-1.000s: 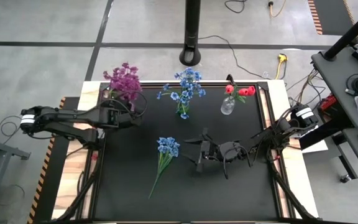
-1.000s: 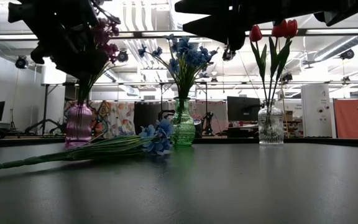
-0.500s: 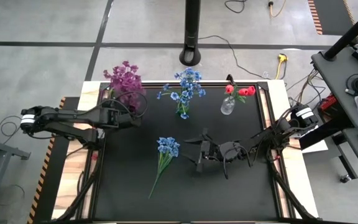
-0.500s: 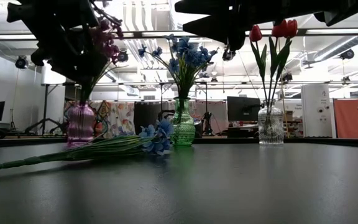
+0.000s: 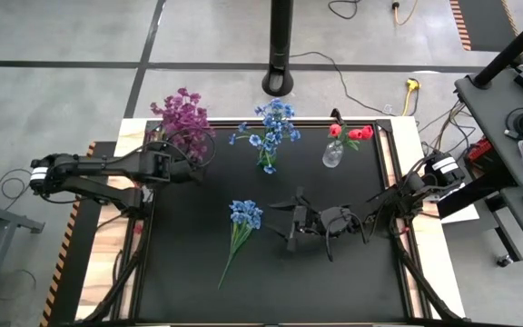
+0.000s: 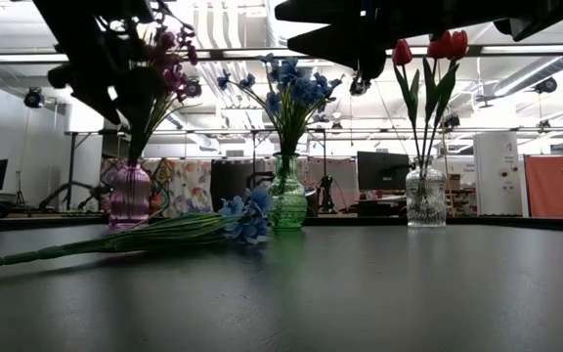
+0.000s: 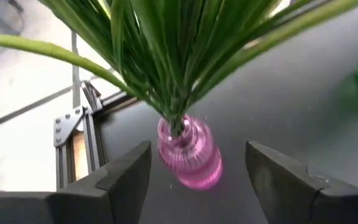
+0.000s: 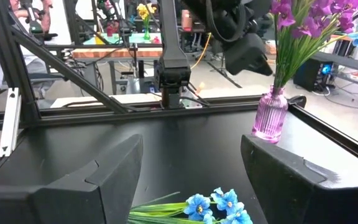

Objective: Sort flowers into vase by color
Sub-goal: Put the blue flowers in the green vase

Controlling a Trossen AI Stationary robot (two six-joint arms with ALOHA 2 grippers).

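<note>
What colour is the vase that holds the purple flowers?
Pink, ribbed glass: the vase shows best in the left wrist view, under the green stems.

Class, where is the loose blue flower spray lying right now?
In the high view, the blue flower spray lies flat mid-table, in front of the green vase, just left of the right gripper.

Left end effector [image 7: 197, 180] now open, off purple flowers [image 5: 183, 120], slightly back from pink vase [image 7: 190, 152].

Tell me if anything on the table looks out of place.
One blue flower spray lies flat on the black mat, not in a vase, while other blue blooms stand in the green vase.
</note>
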